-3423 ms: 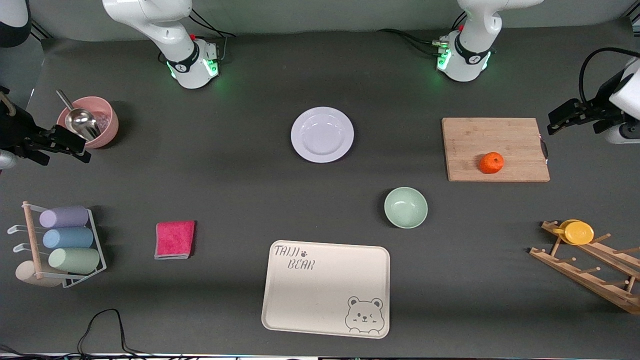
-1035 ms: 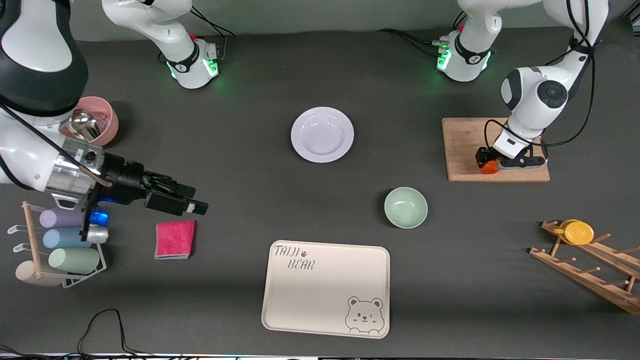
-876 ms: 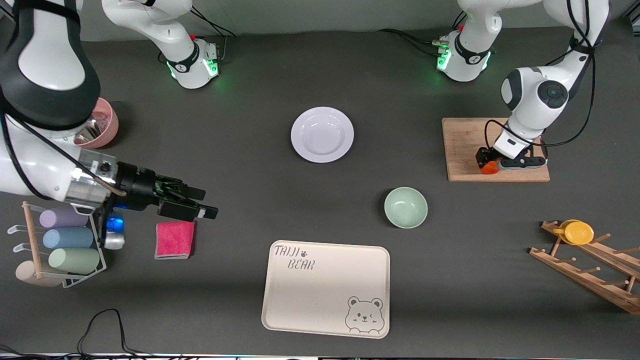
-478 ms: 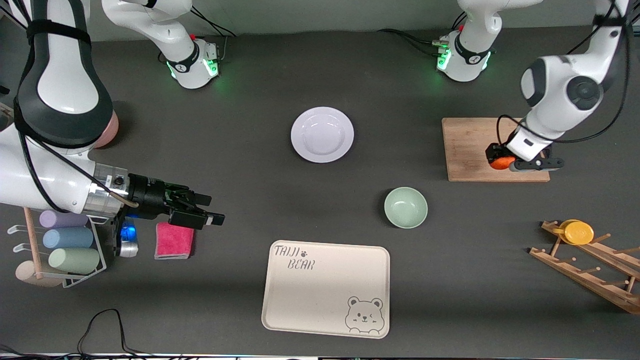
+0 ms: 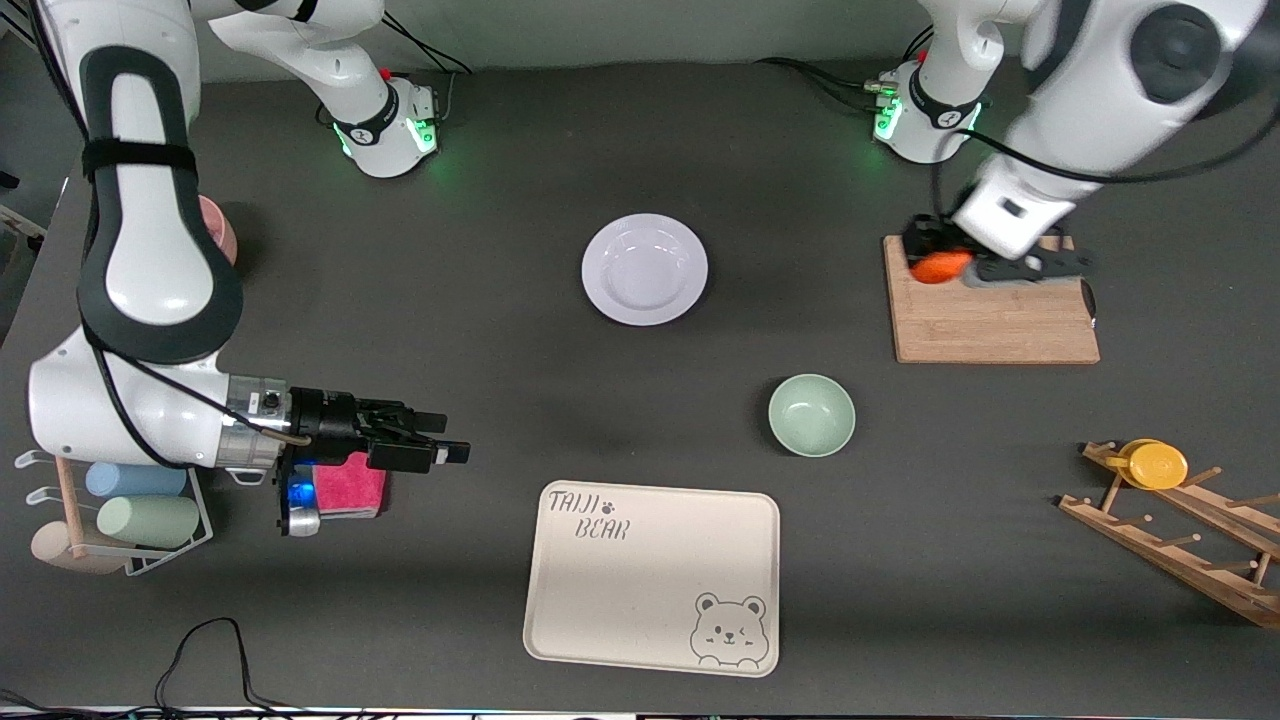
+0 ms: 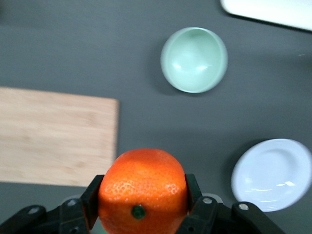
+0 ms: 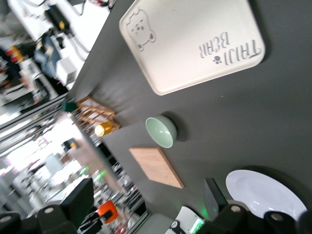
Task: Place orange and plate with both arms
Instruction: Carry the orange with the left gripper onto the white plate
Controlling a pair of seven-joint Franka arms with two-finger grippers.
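Note:
The orange (image 5: 938, 268) is clamped between the shut fingers of my left gripper (image 5: 936, 266), up in the air over the corner of the wooden cutting board (image 5: 1000, 325). In the left wrist view the orange (image 6: 143, 187) fills the jaws of the left gripper (image 6: 143, 195). The white plate (image 5: 645, 269) lies bare at the table's middle and also shows in the left wrist view (image 6: 273, 174) and the right wrist view (image 7: 268, 195). My right gripper (image 5: 455, 437) is open and empty, high over the table beside the pink cloth (image 5: 350, 485).
A mint-green bowl (image 5: 811, 414) stands nearer the camera than the plate. The cream bear tray (image 5: 650, 575) lies nearest the camera. A wooden rack with a yellow dish (image 5: 1156, 465) is at the left arm's end. A cup rack (image 5: 140, 495) is at the right arm's end.
My left gripper has lifted the orange off the board and carried it toward the board's corner nearest the plate. My right gripper has moved over the pink cloth toward the table's middle.

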